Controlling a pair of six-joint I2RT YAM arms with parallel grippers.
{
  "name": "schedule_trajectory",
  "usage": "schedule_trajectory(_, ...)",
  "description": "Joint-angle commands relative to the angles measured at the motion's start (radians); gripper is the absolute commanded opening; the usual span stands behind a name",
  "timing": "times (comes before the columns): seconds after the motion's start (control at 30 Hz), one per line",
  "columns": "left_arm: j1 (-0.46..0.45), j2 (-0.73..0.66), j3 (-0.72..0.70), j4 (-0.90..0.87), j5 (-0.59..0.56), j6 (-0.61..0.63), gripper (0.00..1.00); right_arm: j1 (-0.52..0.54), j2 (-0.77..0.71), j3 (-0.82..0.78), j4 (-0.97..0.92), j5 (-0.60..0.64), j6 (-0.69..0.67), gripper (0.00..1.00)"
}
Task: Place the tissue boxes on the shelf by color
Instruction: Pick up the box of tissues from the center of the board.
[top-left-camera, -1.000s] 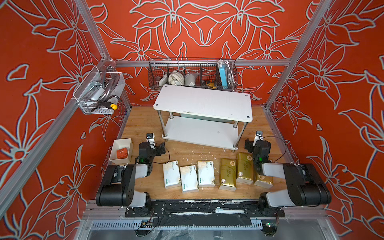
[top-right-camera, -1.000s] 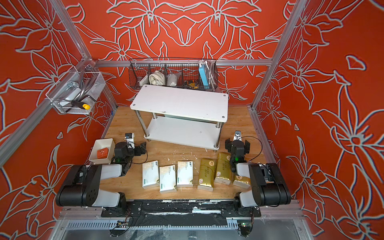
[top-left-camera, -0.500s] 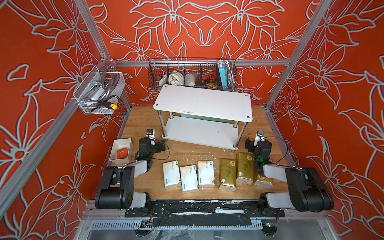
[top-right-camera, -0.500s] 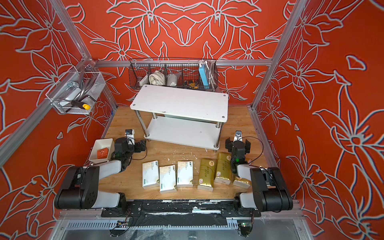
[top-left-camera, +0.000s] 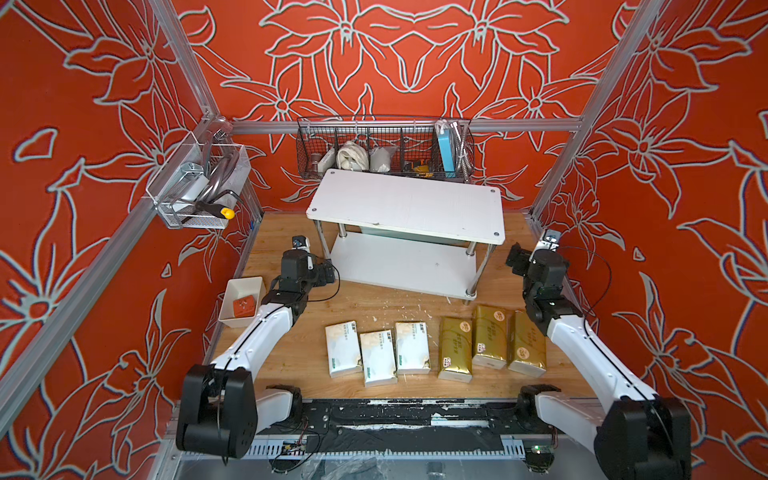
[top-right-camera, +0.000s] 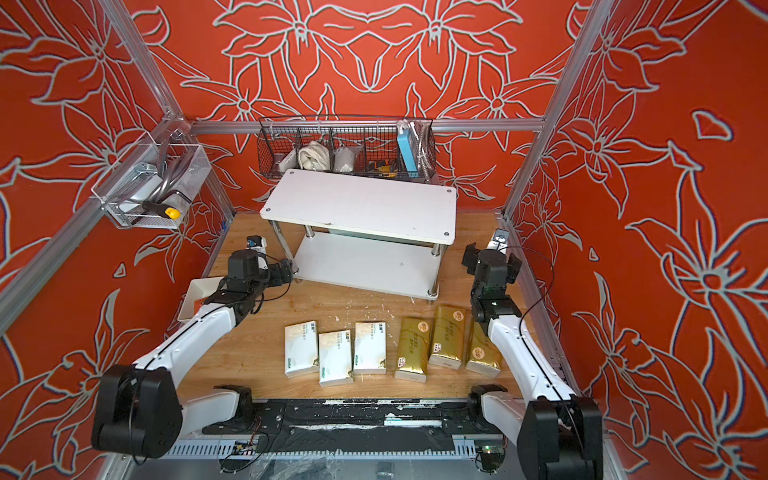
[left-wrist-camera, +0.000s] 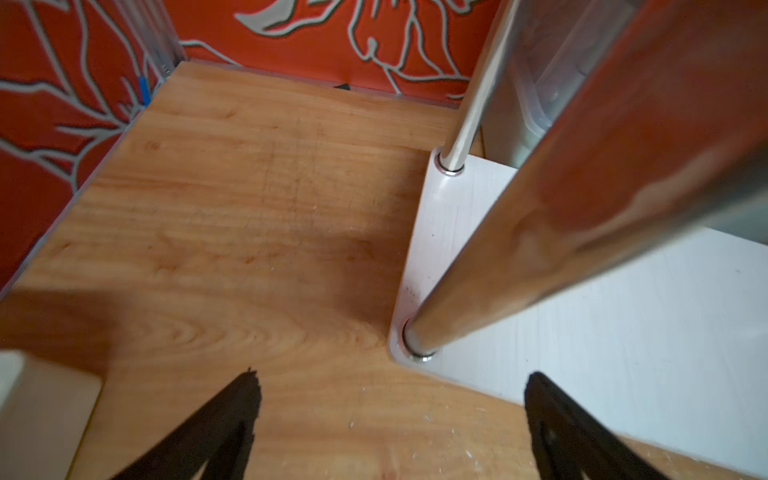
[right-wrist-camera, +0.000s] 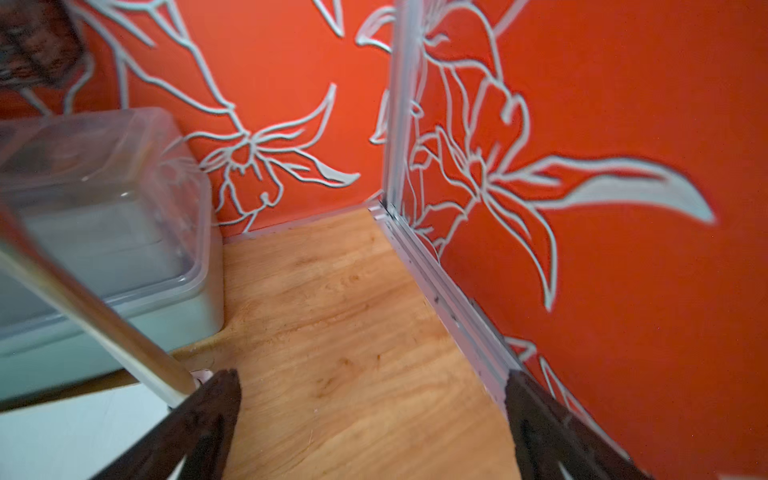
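Wooden tabletop (left-wrist-camera: 249, 208), left gripper (left-wrist-camera: 392, 376) wide apart, empty, beside shelf (left-wrist-camera: 582, 353) corner, right gripper (right-wrist-camera: 370, 374) wide apart, holding nothing

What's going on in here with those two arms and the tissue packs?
Nothing is being held. The left gripper and right gripper are both open and empty, one at each end of the white shelf. Three white packs and three gold packs lie in a row on the table, none shelved yet.
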Motion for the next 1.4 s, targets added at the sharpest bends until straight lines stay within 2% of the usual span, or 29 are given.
schedule_trajectory(0.0,-0.045,-0.105,0.027,-0.25,-0.05,-0.146,0.98,-0.01,-0.093,0.018,-0.427,0.122,0.356,0.99)
schedule_trajectory(0.13,-0.109,-0.241,0.056,-0.429,-0.035,-0.278,0.98,-0.011,-0.282,0.008,-0.575,-0.114,0.405,0.99)
schedule_trajectory(0.23,-0.17,-0.289,0.086,-0.585,-0.043,-0.398,0.98,-0.008,-0.371,0.033,-0.698,-0.302,0.413,0.96)
schedule_trajectory(0.37,-0.254,-0.337,0.082,-0.742,-0.026,-0.486,0.98,0.004,-0.393,0.096,-0.897,-0.539,0.369,0.92)
schedule_trajectory(0.47,-0.315,-0.367,0.076,-0.835,-0.027,-0.524,0.98,0.034,-0.395,0.123,-0.99,-0.671,0.35,0.92)
schedule_trajectory(0.63,-0.389,-0.382,0.054,-0.929,0.0,-0.581,0.98,0.116,-0.411,0.142,-1.031,-0.853,0.387,0.99)
schedule_trajectory(0.87,-0.53,-0.349,0.007,-0.954,-0.045,-0.698,0.98,0.406,-0.403,0.144,-1.058,-0.804,0.452,0.99)
schedule_trajectory(1.03,-0.638,-0.262,0.013,-0.952,-0.11,-0.754,0.98,0.559,-0.323,0.142,-1.063,-0.738,0.405,0.99)
schedule_trajectory(1.23,-0.696,-0.188,0.004,-0.912,-0.152,-0.786,0.98,0.772,-0.193,0.197,-1.042,-0.603,0.398,0.99)
schedule_trajectory(1.37,-0.706,-0.139,-0.025,-0.871,-0.147,-0.79,0.98,0.868,-0.117,0.239,-1.012,-0.546,0.413,0.99)
